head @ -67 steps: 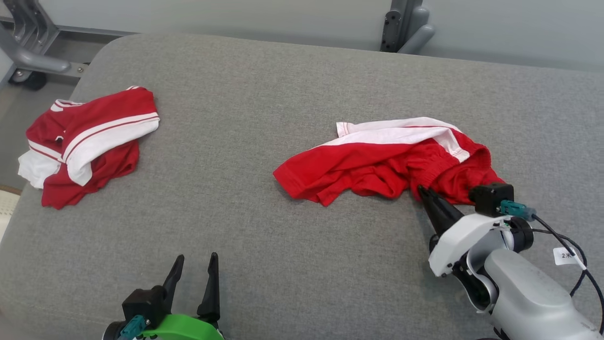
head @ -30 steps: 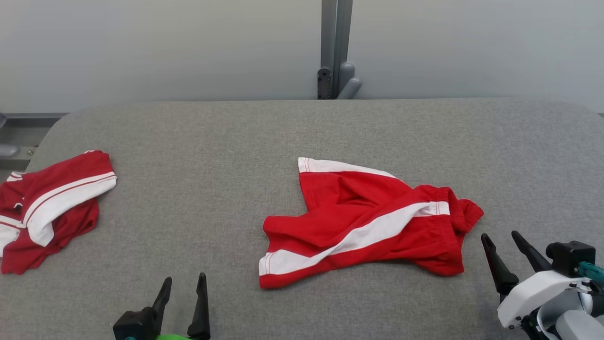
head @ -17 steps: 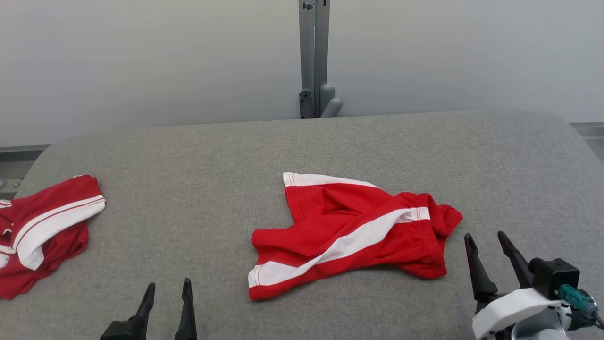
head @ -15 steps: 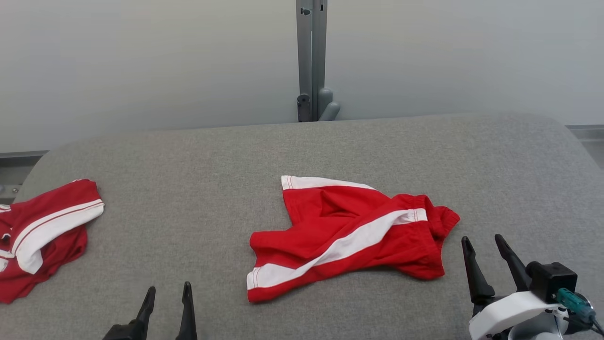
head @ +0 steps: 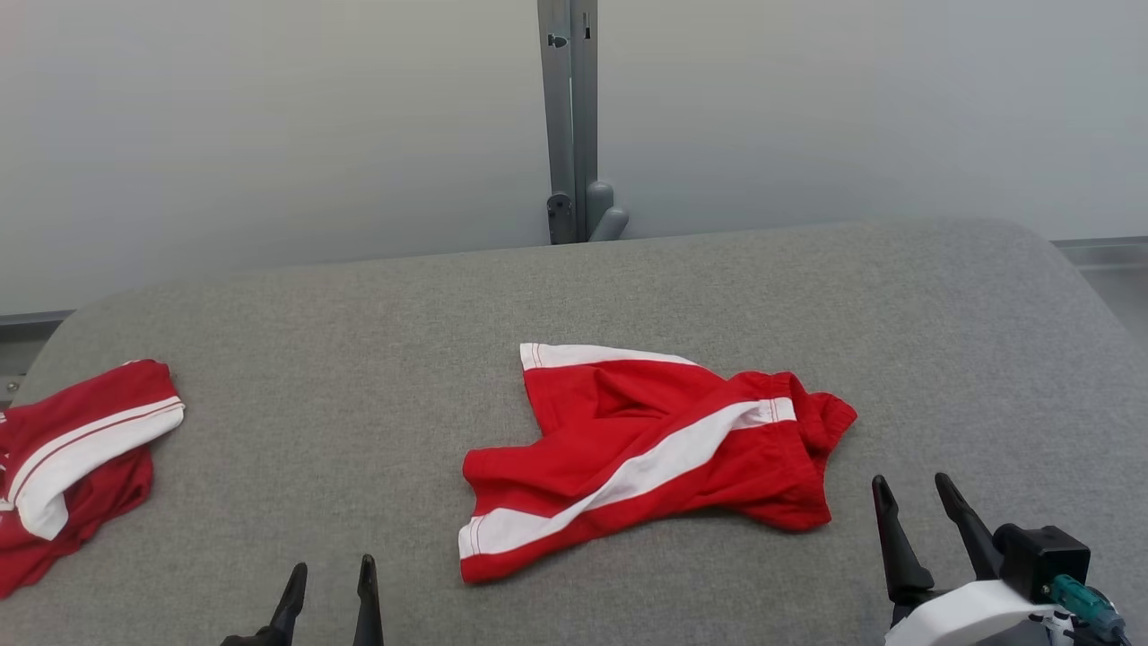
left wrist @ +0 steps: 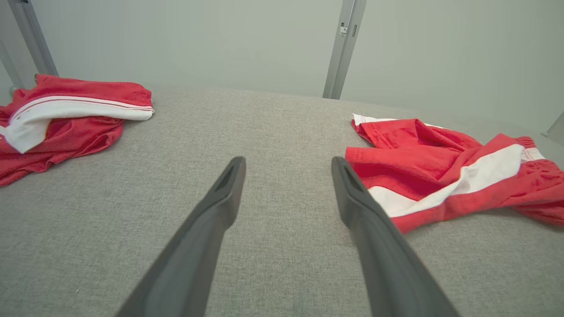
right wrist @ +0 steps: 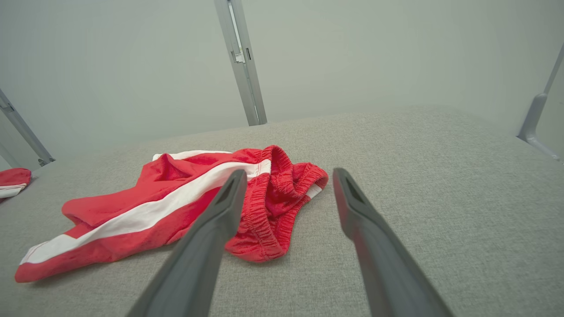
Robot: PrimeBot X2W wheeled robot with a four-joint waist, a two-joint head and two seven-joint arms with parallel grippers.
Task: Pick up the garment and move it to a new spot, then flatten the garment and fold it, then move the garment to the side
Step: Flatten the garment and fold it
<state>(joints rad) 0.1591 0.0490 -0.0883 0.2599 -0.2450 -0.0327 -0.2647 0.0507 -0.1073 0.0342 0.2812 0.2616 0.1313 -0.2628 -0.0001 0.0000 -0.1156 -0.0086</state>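
Right gripper [head: 911, 511] is spread wide and empty, just beside the red shorts [head: 646, 449]. Left gripper [head: 330, 583] is spread too. The shorts lie crumpled in the middle of the worktop [head: 359, 314]. They look soft, light and floppy, so pinch the stretchy waistband [head: 814, 429].

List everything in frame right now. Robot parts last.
red shorts: 1, red with white side stripes, crumpled at the centre of the surface
red-and-white garment: 1, red with white bands, bunched at the surface's left edge
padded surface: 1, grey fabric, under both garments
metal frame posts: 3 in the right wrist view, grey, behind and beside the surface
wall: 1, pale grey, behind
left gripper: 1, dark fingers, open, lower left over bare surface
right gripper: 1, dark fingers, open, lower right, near the shorts' waistband, not touching
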